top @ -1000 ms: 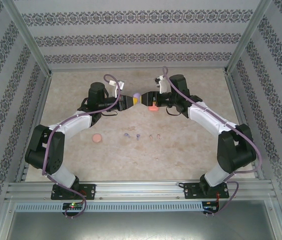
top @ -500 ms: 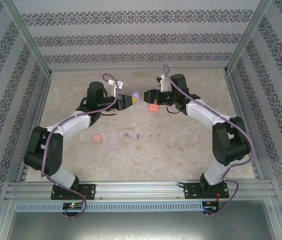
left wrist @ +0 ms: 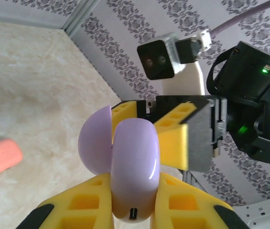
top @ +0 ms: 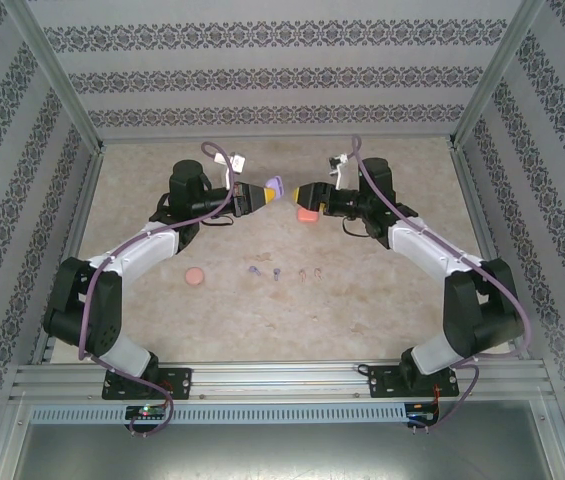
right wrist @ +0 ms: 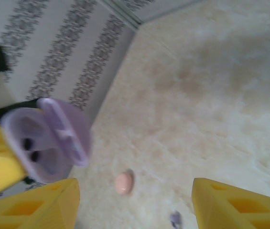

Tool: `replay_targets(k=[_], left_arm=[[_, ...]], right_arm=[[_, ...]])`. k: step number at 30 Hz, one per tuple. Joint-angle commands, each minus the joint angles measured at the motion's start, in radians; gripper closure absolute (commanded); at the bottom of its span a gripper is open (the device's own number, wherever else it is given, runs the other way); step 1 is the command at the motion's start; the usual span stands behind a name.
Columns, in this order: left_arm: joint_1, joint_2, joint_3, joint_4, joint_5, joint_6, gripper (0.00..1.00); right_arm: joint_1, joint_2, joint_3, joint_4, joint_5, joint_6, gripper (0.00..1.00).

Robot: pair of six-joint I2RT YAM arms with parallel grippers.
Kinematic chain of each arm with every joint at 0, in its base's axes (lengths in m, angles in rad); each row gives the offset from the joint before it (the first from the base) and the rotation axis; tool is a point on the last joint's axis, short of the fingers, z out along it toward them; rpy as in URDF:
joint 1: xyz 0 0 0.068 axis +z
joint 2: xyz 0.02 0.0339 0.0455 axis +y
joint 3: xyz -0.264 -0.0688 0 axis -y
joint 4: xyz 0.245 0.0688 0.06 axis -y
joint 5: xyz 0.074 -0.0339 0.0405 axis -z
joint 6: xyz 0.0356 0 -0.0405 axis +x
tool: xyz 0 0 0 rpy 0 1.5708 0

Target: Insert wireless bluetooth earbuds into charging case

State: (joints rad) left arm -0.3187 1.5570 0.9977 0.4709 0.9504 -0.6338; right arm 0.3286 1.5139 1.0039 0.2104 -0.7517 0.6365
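Notably, right wrist view exposes open purple case (right wrist: pixel 39 152) interior.

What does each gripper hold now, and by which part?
Left gripper holds the purple case, lid open, by its lower body. Right gripper holds nothing.

Yellow jaws, lilac case (left wrist: pixel 131 167), salmon case (left wrist: pixel 0 155) — floral-striped walls (top: pixel 262 60)

The beige marbled table (top: pixel 392 300) carries a coral case (top: pixel 305 214), which lies just below the tip of the right claw (top: pixel 297 193), on its near side. A round pink case (top: pixel 194 276) lies well nearer the bases than the left claw (top: pixel 267 192) and off to its left. Nearer than both claws, roughly under the gap between them, two purple buds (top: pixel 254 270) and two pinkish buds (top: pixel 303 272) lie in a loose row.
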Motion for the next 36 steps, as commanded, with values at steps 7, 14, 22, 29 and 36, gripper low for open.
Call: replay_targets(k=[7,14,22,29,36], left_arm=[[0.001,0.028,0.013,0.193,0.094,-0.113,1.00],[0.001,0.025,0.018,0.201,0.100,-0.122,1.00],[-0.001,0.027,0.017,0.202,0.102,-0.121,1.00],[0.000,0.031,0.018,0.206,0.100,-0.122,1.00],[-0.003,0.039,0.025,0.207,0.099,-0.124,1.00]], right_arm=[[0.027,-0.028,0.018,0.152,-0.053,0.069,0.46],[0.028,-0.012,0.029,0.153,-0.052,0.074,0.54],[0.030,0.013,0.049,0.158,-0.054,0.083,0.55],[0.042,0.042,0.063,0.159,-0.056,0.084,0.58],[0.049,0.059,0.063,0.163,-0.054,0.087,0.60]])
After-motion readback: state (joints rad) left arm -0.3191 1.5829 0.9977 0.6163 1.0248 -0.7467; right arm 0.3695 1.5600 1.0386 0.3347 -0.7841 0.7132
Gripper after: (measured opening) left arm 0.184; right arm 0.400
